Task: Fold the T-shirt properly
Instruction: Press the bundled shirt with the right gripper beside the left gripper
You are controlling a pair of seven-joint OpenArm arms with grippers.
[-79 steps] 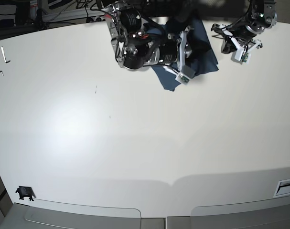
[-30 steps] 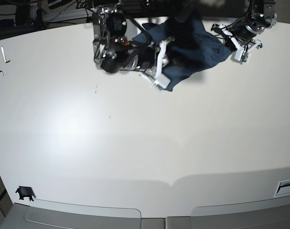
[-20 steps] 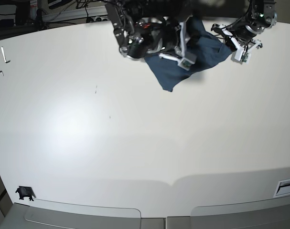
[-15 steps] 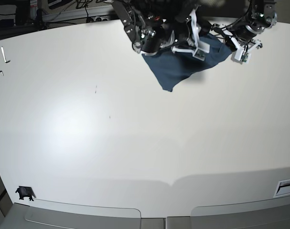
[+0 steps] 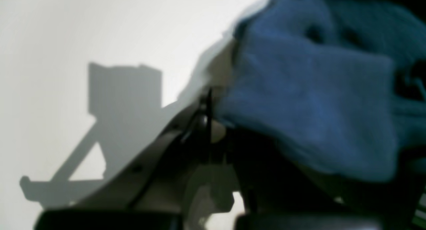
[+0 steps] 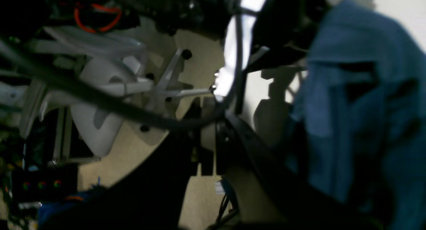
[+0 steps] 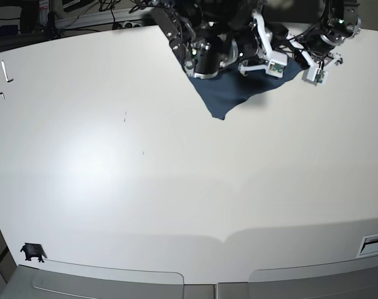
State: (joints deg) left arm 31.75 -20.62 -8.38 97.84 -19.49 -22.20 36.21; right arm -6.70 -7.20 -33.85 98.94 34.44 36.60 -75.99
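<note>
A: Left wrist view first. What does the shirt (image 5: 309, 103) look like from there?

B: Blurred, but it's a soft blue fold draped just right of and above the left end effector (image 5: 208, 123), sagging over it. The end effector looks clenched; whether cloth is pinched in it I cannot tell. To its left the counter (image 5: 66, 30) is bare apart from shadow.

A: And the right wrist view?

B: The shirt (image 6: 352, 116) hangs in loose vertical folds to the right of the right end effector (image 6: 206, 150), which is dark and reads as clenched. No clear sign it grips fabric. Cables and frame fill the space to its left.

A: Base view?

B: The shirt (image 7: 229, 93) lies bunched at the far edge of the counter (image 7: 176, 187), one corner pointing toward the camera below the right end effector (image 7: 266, 62). The left end effector (image 7: 316, 71) sits at the shirt's other side, touching or just beside it.

A: How will it handle?

B: I'd judge it light, limp and prone to wrinkling; it won't hold shape when lifted. Best taken at seamed edges, shoulders or hem corners, with both arms pulling it flat.
</note>
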